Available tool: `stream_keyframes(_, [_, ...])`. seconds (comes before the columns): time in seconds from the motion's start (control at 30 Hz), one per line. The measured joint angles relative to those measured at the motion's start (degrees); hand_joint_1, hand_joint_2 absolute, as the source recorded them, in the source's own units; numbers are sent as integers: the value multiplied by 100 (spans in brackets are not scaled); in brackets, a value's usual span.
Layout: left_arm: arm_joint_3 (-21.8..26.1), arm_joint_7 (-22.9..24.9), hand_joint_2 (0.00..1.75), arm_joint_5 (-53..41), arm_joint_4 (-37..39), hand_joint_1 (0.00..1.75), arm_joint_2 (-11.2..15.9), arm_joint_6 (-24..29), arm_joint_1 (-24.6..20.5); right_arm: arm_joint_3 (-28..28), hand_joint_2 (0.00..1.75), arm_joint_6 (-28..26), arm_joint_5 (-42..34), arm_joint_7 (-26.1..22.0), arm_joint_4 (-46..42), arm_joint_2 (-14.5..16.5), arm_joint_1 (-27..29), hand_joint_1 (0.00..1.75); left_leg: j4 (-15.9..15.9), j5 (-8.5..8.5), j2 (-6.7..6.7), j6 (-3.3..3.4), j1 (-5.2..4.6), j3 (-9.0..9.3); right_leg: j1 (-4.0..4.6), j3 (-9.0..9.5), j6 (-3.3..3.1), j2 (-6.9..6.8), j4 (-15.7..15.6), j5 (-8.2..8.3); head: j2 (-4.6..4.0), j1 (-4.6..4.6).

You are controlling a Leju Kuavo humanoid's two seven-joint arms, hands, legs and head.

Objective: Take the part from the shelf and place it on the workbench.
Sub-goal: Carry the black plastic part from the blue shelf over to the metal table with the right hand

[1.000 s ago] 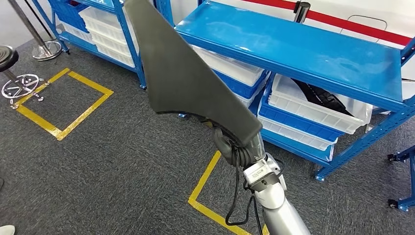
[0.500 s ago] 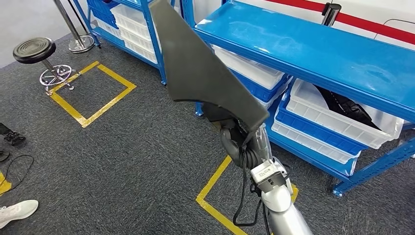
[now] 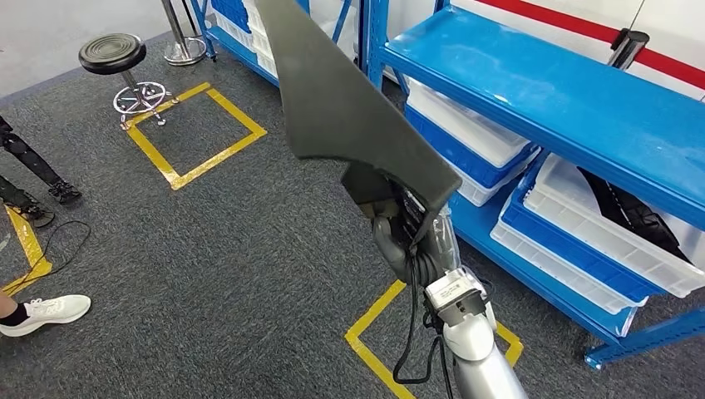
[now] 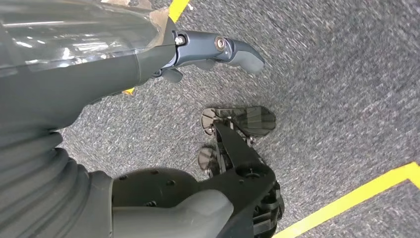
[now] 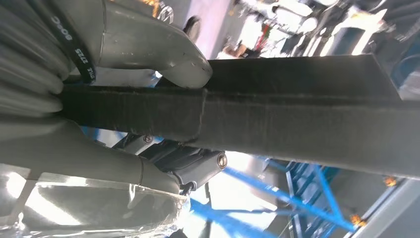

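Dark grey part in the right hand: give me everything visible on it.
The dark grey matte part is a long flat panel, looking like moulded plastic or felt-faced trim. It is broad through the middle, narrows towards the top of the head view and runs out of frame there, and flares into a pointed lower corner. It stands steeply upright, tilted, above the grey carpet in front of the blue shelving. The right hand grips its lower end; in the right wrist view the thumb presses on its edge. Nothing else touches it.

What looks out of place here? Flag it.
Nothing is spilled or damaged. The dark part sticks up long and tilted from the right hand, which grips it at one end. A black cable trails loose on the carpet.
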Motion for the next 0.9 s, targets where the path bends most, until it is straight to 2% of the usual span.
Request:
stream_keyframes(0.03, [0, -11, 175, 4, 0, 0, -2, 5, 1, -11, 175, 0, 7, -14, 0, -4, 21, 175, -15, 14, -61, 12, 5, 1, -27, -157, -12, 154, 357, -155, 0, 10])
stream_keyframes(0.07, [-1, -24, 175, 8, 0, 0, -2, 11, 3, -25, 175, 0, 13, -30, 0, -10, 54, 175, -16, 23, -133, 23, 11, -7, -41, -341, -19, 246, 746, -305, 0, 16])
stream_keyframes(0.1, [-1, -37, 175, 8, 0, 0, -3, 21, 12, -37, 175, -1, 22, -43, 0, -16, 99, 175, -15, 24, -211, 20, 12, -13, -57, -495, -4, 285, 1053, -401, 0, 26])
stream_keyframes(0.13, [-2, -46, 175, 4, 0, 0, -3, 31, 25, -46, 175, -3, 32, -53, 0, -22, 145, 175, -13, 26, -287, 16, 14, -17, -74, -571, 32, 298, 1189, -419, 0, 25])
stream_keyframes(0.17, [-3, -54, 175, -4, 0, 0, -4, 39, 38, -48, 175, -6, 39, -64, -1, -24, 178, 175, -8, 28, -361, 9, 18, -16, -93, -535, 89, 308, 1085, -339, 0, 25])
stream_keyframes(0.2, [-4, -62, 175, -13, 0, 0, -4, 46, 48, -49, 175, -10, 46, -72, -5, -25, 200, 175, 2, 27, -434, -3, 23, -14, -118, -399, 156, 333, 776, -182, 0, 25])
stream_keyframes(0.23, [-5, -69, 175, -22, 0, 0, -4, 51, 53, -50, 175, -14, 52, -78, -14, -25, 216, 175, 19, 21, -502, -22, 28, -19, -152, -208, 219, 424, 348, -2, 0, 27])
stream_keyframes(0.27, [-7, -76, 175, -31, 0, 0, -4, 54, 54, -54, 175, -17, 57, -84, -26, -23, 230, 175, 51, 8, -566, -53, 23, -34, -176, -47, 246, 513, -26, 143, 0, 30])
stream_keyframes(0.3, [-8, -86, 175, -40, 0, 0, -4, 57, 53, -59, 175, -20, 65, -87, -43, -22, 249, 175, 79, -4, -616, -87, 17, -58, -194, 67, 241, 581, -279, 234, 0, 31])
stream_keyframes(0.33, [-9, -95, 175, -50, 1, 0, -4, 60, 54, -66, 175, -22, 72, -90, -61, -20, 274, 175, 98, -8, -661, -124, 17, -87, -194, 114, 207, 624, -397, 269, 0, 33])
stream_keyframes(0.43, [-11, -120, 175, -66, 5, 0, 2, 75, 61, -82, 175, -25, 83, -92, -99, -15, 323, 175, 100, 9, -747, -213, 51, -141, -179, 125, 83, 515, -412, 298, 0, 34])
stream_keyframes(0.47, [-11, -129, 175, -66, 7, 0, 3, 84, 62, -86, 175, -26, 85, -92, -110, -9, 327, 175, 133, -12, -684, -237, 56, -159, -192, 133, 58, 480, -423, 309, 0, 34])
stream_keyframes(0.53, [-14, -153, 175, -67, 9, 0, 4, 98, 57, -95, 175, -27, 86, -94, -141, 14, 348, 175, 458, -214, -407, -282, 59, -304, -203, 150, -4, 402, -440, 310, 0, 9])
stream_keyframes(0.57, [-15, -167, 175, -68, 9, 0, 4, 104, 54, -104, 175, -27, 87, -95, -157, 23, 369, 175, 803, -395, -250, -308, 63, -465, -191, 158, -32, 346, -442, 302, 0, -2])
stream_keyframes(0.6, [-16, -178, 175, -68, 9, 0, 4, 108, 52, -116, 175, -28, 88, -96, -168, 30, 395, 175, 1210, -584, -160, -329, 72, -666, -177, 162, -57, 286, -441, 290, 0, -13])
stream_keyframes(0.63, [-17, -185, 175, -68, 9, 0, 4, 113, 54, -127, 175, -29, 89, -97, -174, 31, 424, 175, 1578, -727, -119, -344, 83, -852, -165, 165, -68, 228, -439, 282, 0, -14])
stream_keyframes(0.67, [-20, -191, 175, -68, 9, 0, 4, 128, 60, -140, 175, -32, 88, -98, -175, 30, 458, 175, 1787, -765, -101, -353, 92, -968, -158, 170, -76, 165, -439, 273, 0, -13])
stream_keyframes(0.7, [-25, -203, 175, -67, 9, 0, 4, 150, 67, -150, 175, -38, 88, -102, -175, 30, 493, 175, 1761, -690, -87, -355, 100, -964, -155, 178, -81, 106, -438, 263, 0, -15])
stream_keyframes(0.73, [-28, -222, 175, -62, 9, 0, 4, 181, 73, -161, 175, -45, 87, -110, -176, 30, 527, 175, 1516, -528, -61, -349, 106, -844, -153, 194, -80, 51, -438, 249, 0, -14])
stream_keyframes(0.8, [-33, -283, 175, -33, 10, 0, 4, 252, 75, -185, 175, -70, 86, -152, -185, 29, 599, 175, 694, -174, 114, -320, 90, -405, -131, 239, -51, -53, -437, 207, 0, -14])
stream_keyframes(0.87, [-33, -338, 175, -5, 11, 0, 4, 298, 71, -204, 175, -103, 85, -198, -195, 25, 653, 175, 230, -60, 222, -277, 45, -164, -91, 267, 1, -136, -439, 169, 0, 0])
stream_keyframes(0.9, [-33, -354, 175, -3, 11, 0, 5, 313, 70, -210, 175, -116, 81, -211, -197, 22, 672, 175, 205, -80, 188, -257, 18, -166, -75, 272, 29, -178, -448, 158, 1, 9])
